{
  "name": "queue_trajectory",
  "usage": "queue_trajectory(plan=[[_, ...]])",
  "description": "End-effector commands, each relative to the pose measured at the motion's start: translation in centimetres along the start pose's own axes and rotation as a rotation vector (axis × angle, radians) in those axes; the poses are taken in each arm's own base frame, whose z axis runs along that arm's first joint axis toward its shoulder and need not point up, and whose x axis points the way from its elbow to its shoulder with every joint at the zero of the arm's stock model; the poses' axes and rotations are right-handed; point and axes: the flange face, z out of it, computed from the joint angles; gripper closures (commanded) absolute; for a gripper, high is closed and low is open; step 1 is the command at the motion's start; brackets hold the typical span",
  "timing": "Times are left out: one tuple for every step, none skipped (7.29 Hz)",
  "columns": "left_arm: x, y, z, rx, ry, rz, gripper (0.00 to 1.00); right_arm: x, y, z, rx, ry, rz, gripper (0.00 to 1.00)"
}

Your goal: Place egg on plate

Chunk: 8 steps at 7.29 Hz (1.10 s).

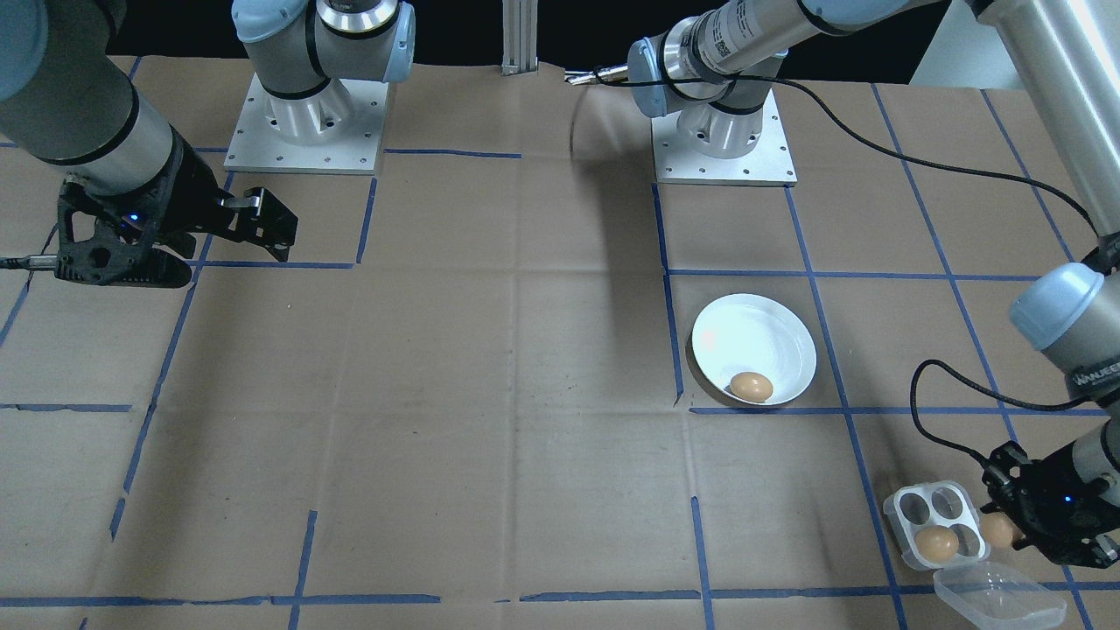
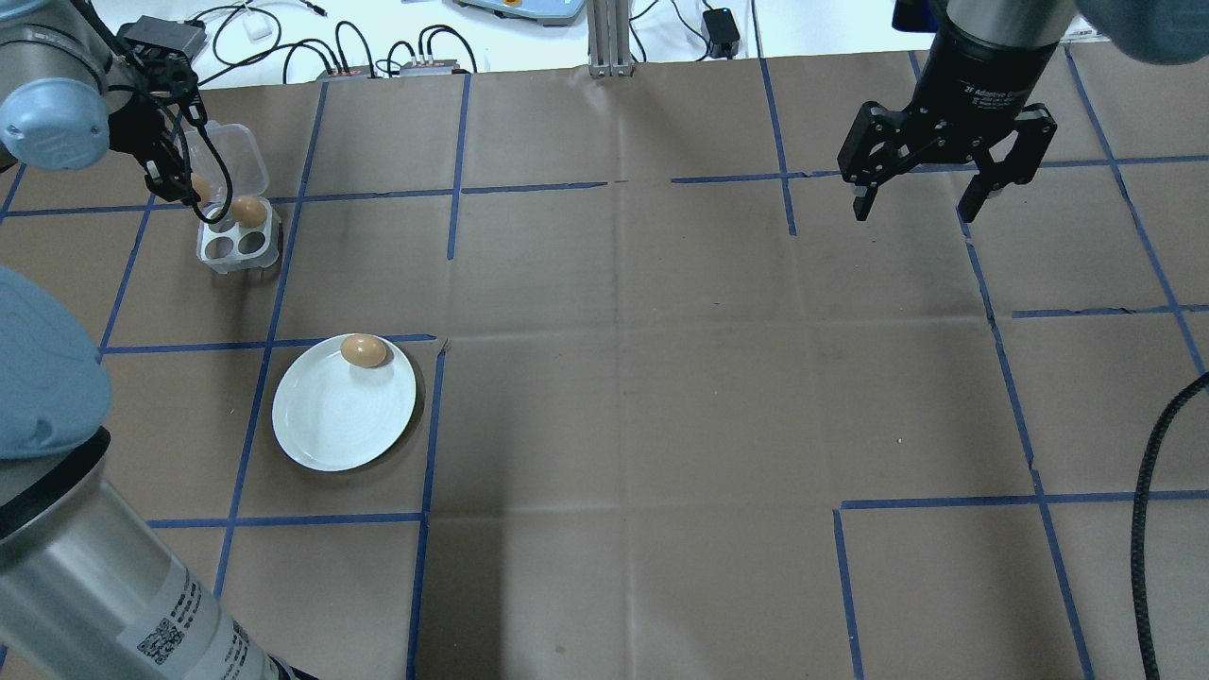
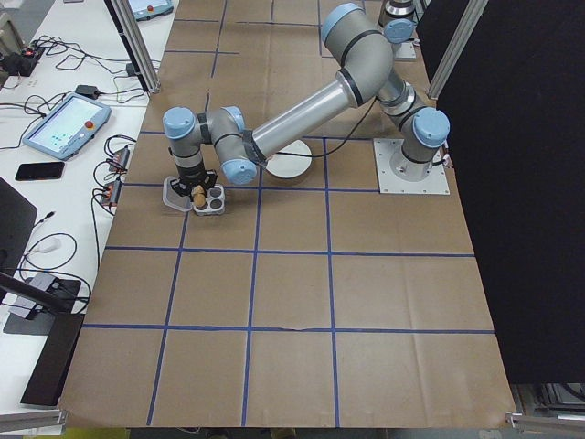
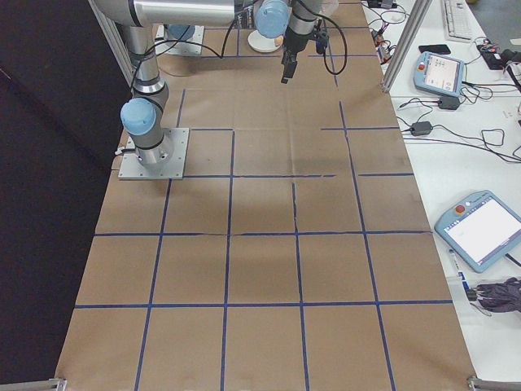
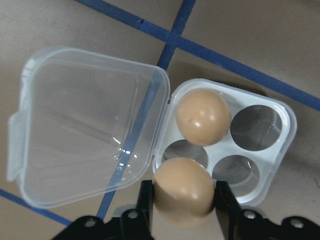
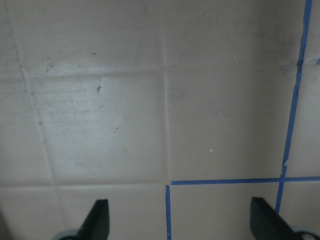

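Brown-shelled egg [image 5: 182, 191] clamped between the fingers of the left gripper [image 5: 182, 200], lifted clear of the egg tray [image 5: 280, 150], just above the emptied cup at the tray's lid side. Second egg [image 5: 203, 116] seated in the neighbouring cup; other two cups empty; clear lid [image 5: 85, 125] folded open flat on the table. In the overhead view: plate [image 2: 321, 425] nearer the robot than the tray and slightly right of it, one taped square over, not far apart. One egg [image 2: 364, 350] already on the plate, against the far rim, the side facing the tray. Judged: carry runs toward the robot and a touch right, set-down best on the bare middle. Held egg's long axis roughly across the fingers. Right gripper [image 2: 930, 194] spread wide, holding nothing, well apart at far right; left arm plainly the nearer.
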Motion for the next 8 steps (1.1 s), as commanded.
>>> queue_trajectory(plan=[[6.6,-0.1,-3.1,-0.024,0.08,-0.366,0.7,0.0,0.0,0.0,0.001,0.001,0.0,0.0],[11.4,-1.0,-2.8,-0.044,0.118,-0.53,0.71,0.0,0.0,0.0,-0.001,-0.001,0.0,0.0],[16.8,-2.3,-2.8,-0.065,0.148,-0.67,0.72,0.0,0.0,0.0,0.001,-0.001,0.0,0.0],[21.7,-3.6,-1.9,-0.098,0.174,-0.776,0.73,0.0,0.0,0.0,0.001,0.001,0.0,0.0],[25.5,-4.0,-0.4,-0.133,0.203,-0.841,0.73,0.0,0.0,0.0,0.001,-0.001,0.0,0.0],[28.3,-4.1,1.7,-0.16,0.23,-0.899,0.74,0.0,0.0,0.0,0.001,0.001,0.0,0.0],[29.7,-4.3,4.4,-0.142,0.247,-0.918,0.74,0.0,0.0,0.0,0.001,-0.001,0.0,0.0],[30.6,-4.2,6.2,-0.116,0.226,-0.923,0.74,0.0,0.0,0.0,0.001,0.001,0.0,0.0]])
